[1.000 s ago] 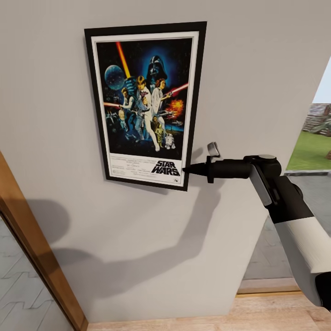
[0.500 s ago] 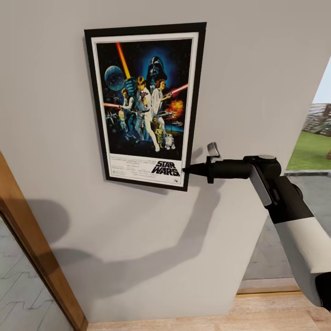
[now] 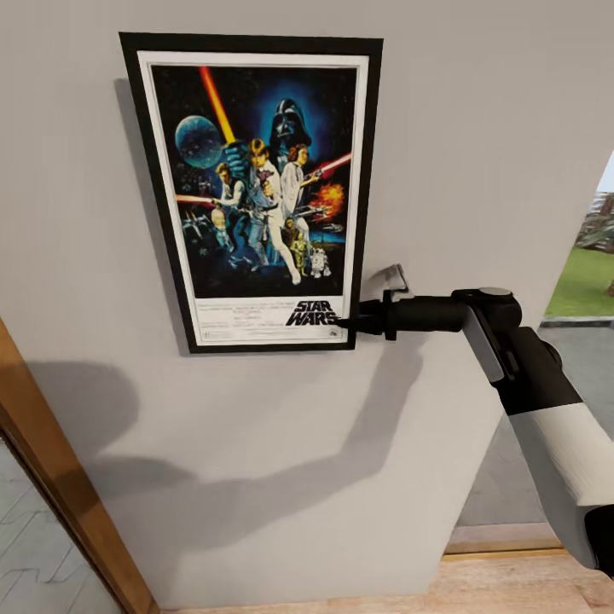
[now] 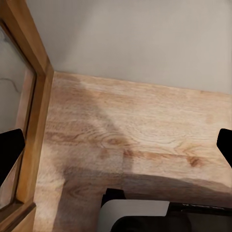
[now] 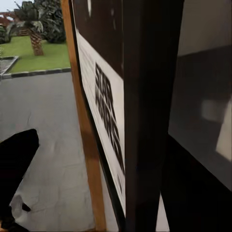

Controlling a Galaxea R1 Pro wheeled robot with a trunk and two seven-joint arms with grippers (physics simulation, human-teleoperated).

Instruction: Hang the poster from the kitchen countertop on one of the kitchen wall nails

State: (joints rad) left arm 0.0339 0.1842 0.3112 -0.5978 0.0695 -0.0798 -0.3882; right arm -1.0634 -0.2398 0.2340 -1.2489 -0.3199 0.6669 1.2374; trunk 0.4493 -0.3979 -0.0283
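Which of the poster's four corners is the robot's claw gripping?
The lower right corner of the poster, beside the STAR WARS logo. The right claw meets the black frame there; the other three corners are free.

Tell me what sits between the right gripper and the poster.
Nothing: in the head view the right gripper meets the poster at its lower right corner, against the grey wall, with no gap showing.
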